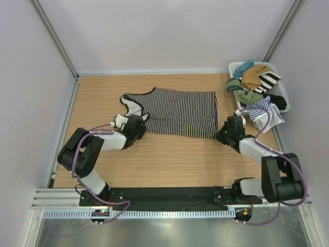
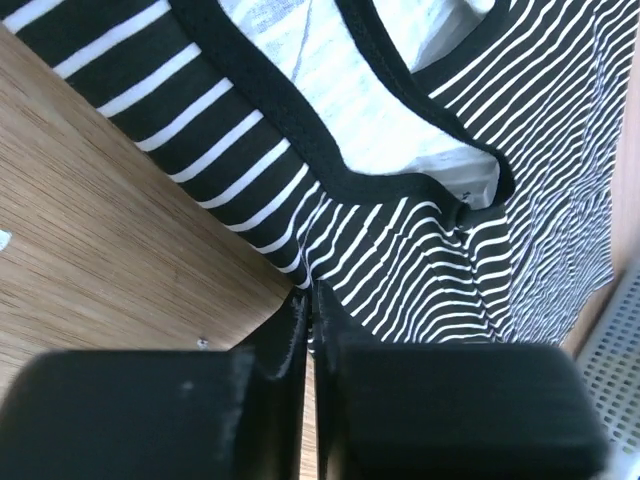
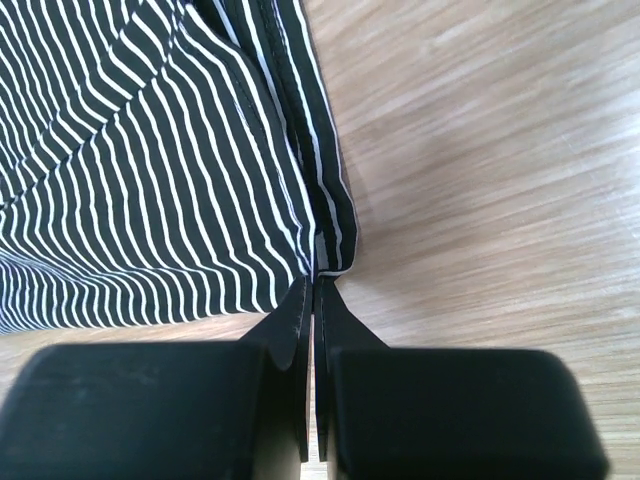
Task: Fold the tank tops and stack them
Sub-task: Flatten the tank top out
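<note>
A fine black-and-white striped tank top (image 1: pixel 177 111) lies spread flat on the wooden table, neckline to the left. My left gripper (image 1: pixel 141 126) is shut on its near edge below the armhole; the left wrist view shows the striped cloth (image 2: pixel 420 270) pinched between the closed fingertips (image 2: pixel 312 292). At the top's near right corner, my right gripper (image 1: pixel 222 135) is shut on the hem corner (image 3: pixel 330 235), the fingers (image 3: pixel 316 280) pressed together on it. The blue-and-white tank top (image 1: pixel 263 109) hangs over the front rim of the basket at the right.
A white basket (image 1: pixel 281 91) at the back right holds tan, green, teal and black clothes and a bold striped cloth. White walls stand close on both sides. Bare wood (image 1: pixel 175 159) lies between the top and the arm bases.
</note>
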{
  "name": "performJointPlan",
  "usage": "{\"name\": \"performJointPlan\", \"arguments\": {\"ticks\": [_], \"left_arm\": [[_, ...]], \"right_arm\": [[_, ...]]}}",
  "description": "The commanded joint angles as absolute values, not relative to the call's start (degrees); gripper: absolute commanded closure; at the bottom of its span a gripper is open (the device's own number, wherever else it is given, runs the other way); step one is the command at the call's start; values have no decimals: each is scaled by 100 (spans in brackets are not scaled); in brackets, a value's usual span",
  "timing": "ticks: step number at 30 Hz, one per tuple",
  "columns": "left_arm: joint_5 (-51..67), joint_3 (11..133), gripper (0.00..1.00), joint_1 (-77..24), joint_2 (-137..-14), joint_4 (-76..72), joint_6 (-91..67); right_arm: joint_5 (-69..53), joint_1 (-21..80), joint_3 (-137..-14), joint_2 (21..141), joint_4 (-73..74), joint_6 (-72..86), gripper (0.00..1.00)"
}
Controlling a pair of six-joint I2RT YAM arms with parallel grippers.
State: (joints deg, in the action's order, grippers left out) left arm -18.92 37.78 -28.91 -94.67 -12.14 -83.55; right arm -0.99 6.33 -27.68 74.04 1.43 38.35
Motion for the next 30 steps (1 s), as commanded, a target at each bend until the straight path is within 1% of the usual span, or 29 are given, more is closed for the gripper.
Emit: {"name": "performJointPlan", "arguments": {"ticks": [1,4,6,7,8,9,10,12,15,16,19,22,29,30], "left_arm": [[-2354,3972,100,-2883,-9536,-608,-8078],[-2513,4314,100,-2822,-9413,-55,-7841],[-2418,4849,100,-2646,-9369,506,-7542],[-2339,5078,100,-2567,-9360,727,-7445],[-2286,5541,100,-2445,-9308,956,-7331],[-2381,5755,100,-2426,-9107,1367,-7095],[-2460,5992,100,-2434,-8958,1475,-6997],[-2479,5960,100,-2443,-8502,1547,-6865],[-2085,5416,100,-2452,-8149,1696,-6847],[-1987,4996,100,-2452,-7878,1696,-6838],[-2127,4240,100,-2724,-7472,1670,-6952],[-2048,3808,100,-2900,-7041,1757,-6970],[-1978,3068,100,-3269,-6171,2232,-7040],[-1969,2911,98,-3330,-6100,2276,-7075]], "right_arm": [[-26,659,-3320,7532,167,3929,99],[193,668,-3847,7848,369,3894,99],[334,659,-4287,8146,711,3859,99],[343,650,-4846,8226,842,3841,99],[343,650,-5165,8296,1000,3797,99],[273,650,-5446,8366,1289,3814,99],[238,659,-5867,8341,1379,3823,99],[211,668,-5959,8096,1494,3946,99],[185,729,-5232,7849,1468,4078,99],[98,738,-4742,7709,1450,4078,99],[184,835,-3792,7253,1178,4131,99],[228,835,-3359,6971,1195,4148,99],[123,949,-2910,6180,1642,4096,99],[149,949,-2874,6118,1713,4096,98]]}}
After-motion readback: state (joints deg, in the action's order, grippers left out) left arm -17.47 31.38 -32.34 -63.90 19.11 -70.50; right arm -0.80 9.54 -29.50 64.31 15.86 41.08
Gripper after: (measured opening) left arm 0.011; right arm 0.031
